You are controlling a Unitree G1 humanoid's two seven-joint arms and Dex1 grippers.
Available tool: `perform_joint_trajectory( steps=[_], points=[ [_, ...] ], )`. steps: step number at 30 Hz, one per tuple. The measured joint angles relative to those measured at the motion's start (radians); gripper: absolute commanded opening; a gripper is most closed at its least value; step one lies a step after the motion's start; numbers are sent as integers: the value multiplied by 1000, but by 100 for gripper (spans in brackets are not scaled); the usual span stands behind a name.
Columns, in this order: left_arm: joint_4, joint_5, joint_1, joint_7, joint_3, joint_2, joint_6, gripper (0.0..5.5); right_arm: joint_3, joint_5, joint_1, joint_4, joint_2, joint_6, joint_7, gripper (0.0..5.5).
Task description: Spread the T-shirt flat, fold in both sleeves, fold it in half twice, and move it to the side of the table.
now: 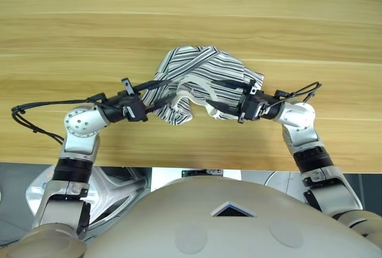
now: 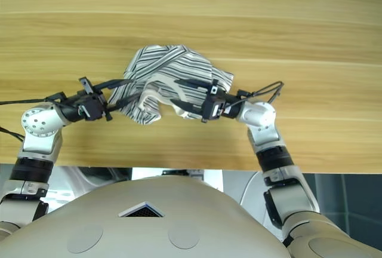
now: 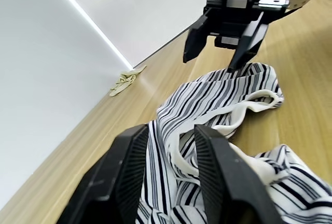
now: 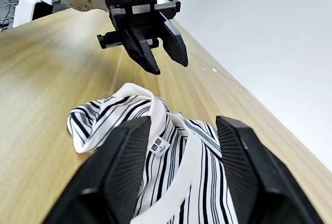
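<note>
Striped cloth, the T-shirt (image 1: 202, 68) lies bunched on the table (image 1: 89, 31), equally near both arms. Our left gripper (image 1: 164, 95) and right gripper (image 1: 215, 95) face each other across its near edge, each part open, straddling folds by the white collar (image 3: 249, 111).

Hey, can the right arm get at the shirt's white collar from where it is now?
Probably yes: the right gripper is part open at the crumpled T-shirt, its fingers seemingly straddling the white collar, with nothing blocking it.
</note>
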Motion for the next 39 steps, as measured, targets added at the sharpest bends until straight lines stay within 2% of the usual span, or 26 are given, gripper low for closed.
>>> perform_joint_trajectory(
  steps=[17,20,26,28,30,34,39],
  points=[
    [142,175,-56,88,-60,11,9,163,19,-37,7,-28,-8,1,-46,232],
    [82,45,-7,68,-31,60,-4,163,24,-49,6,-16,-9,3,-59,232],
    [-278,-460,110,-77,-21,126,23,163,28,-90,5,19,-7,3,-91,232],
    [-293,-491,118,-96,-2,128,45,163,29,-99,5,30,-7,2,-99,232],
    [-235,-399,105,-88,0,118,61,163,30,-102,5,30,-9,2,-108,232],
    [-66,-56,58,-2,-20,76,63,163,31,-116,8,27,-11,1,-112,232],
    [2,224,39,99,-42,73,61,163,32,-117,11,18,-13,2,-120,232]
  ],
)
